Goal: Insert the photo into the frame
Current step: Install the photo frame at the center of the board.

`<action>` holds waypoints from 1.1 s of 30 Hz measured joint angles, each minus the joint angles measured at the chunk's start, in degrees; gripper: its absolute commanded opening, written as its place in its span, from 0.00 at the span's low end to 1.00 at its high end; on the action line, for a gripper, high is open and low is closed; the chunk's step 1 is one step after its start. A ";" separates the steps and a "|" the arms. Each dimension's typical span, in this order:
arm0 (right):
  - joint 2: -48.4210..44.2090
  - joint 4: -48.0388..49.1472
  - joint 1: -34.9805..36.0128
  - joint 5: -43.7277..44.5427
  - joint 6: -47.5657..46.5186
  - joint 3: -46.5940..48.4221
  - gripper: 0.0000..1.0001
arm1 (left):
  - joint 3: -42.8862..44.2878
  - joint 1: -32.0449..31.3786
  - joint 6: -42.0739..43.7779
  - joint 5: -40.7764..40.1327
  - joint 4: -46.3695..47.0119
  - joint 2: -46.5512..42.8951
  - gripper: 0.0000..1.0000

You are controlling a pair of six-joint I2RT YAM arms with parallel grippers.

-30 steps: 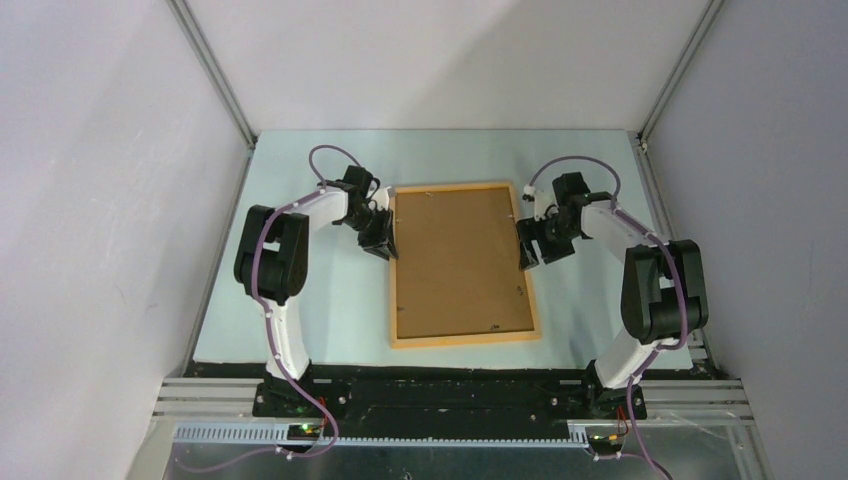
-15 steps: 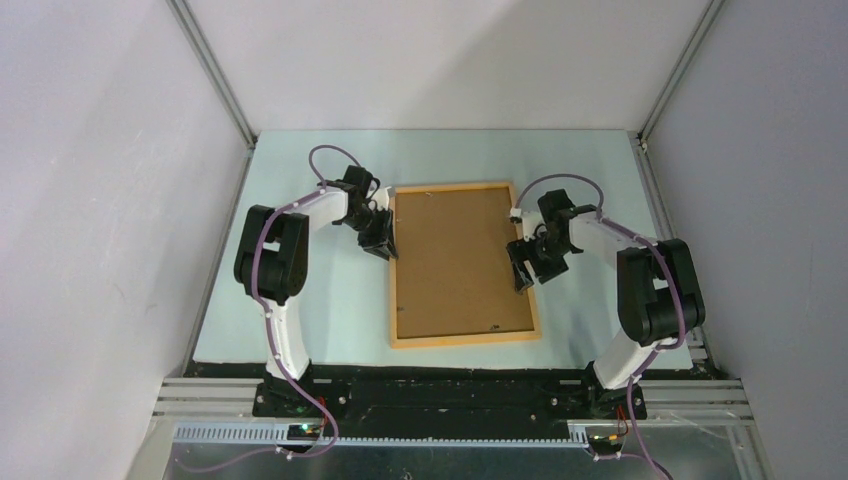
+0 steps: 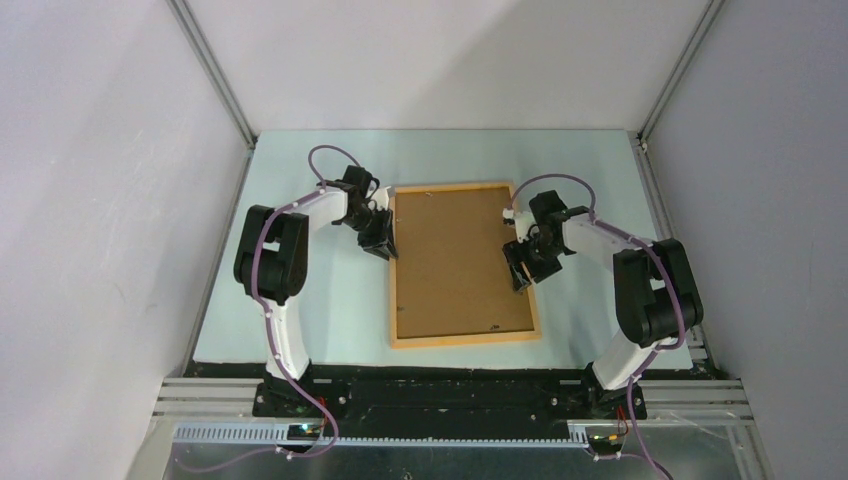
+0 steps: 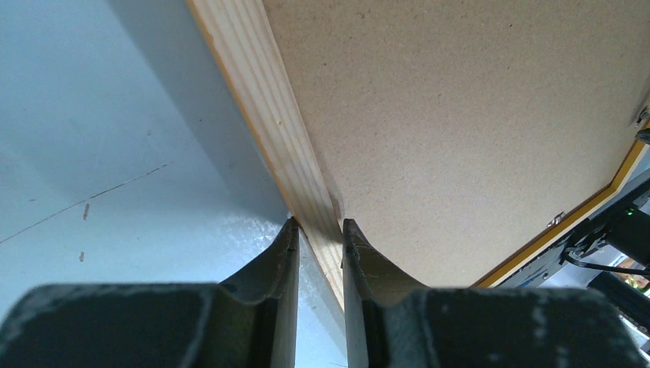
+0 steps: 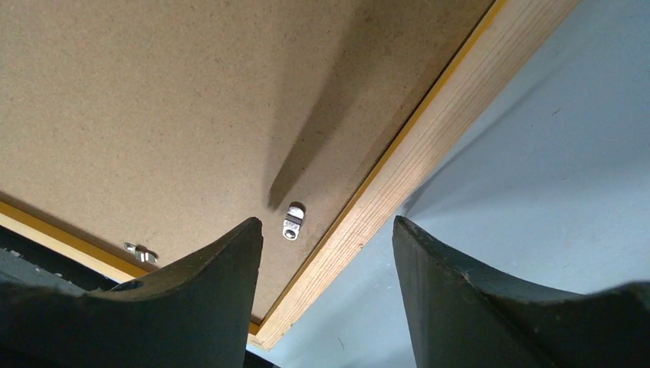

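The backing board (image 3: 455, 260) hides whatever lies inside the frame (image 3: 465, 340).

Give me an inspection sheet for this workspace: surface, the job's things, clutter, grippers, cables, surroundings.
Surface: pale blue table, a few faint scratches.
Job's things: the frame lies flat, back side up, with a brown backing board seated in it; the photo not seen.
Clutter: nothing seen.
Grippers: left gripper shut on the frame's left rail; right gripper open above the right rail, near a metal tab.
Cables: purple cables looped along both arms.
Surroundings: plain pale walls, metal struts in the corners.
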 measured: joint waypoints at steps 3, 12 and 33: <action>0.02 0.57 0.42 1.03 0.04 0.00 0.65 | 0.00 0.02 0.00 0.02 0.00 0.00 0.00; 0.70 1.51 2.12 3.56 0.24 -0.09 0.61 | 0.00 0.13 0.00 0.07 0.02 0.00 0.00; 0.70 1.42 0.66 2.60 0.50 -0.09 0.42 | -0.37 0.81 0.00 0.96 0.04 0.00 0.00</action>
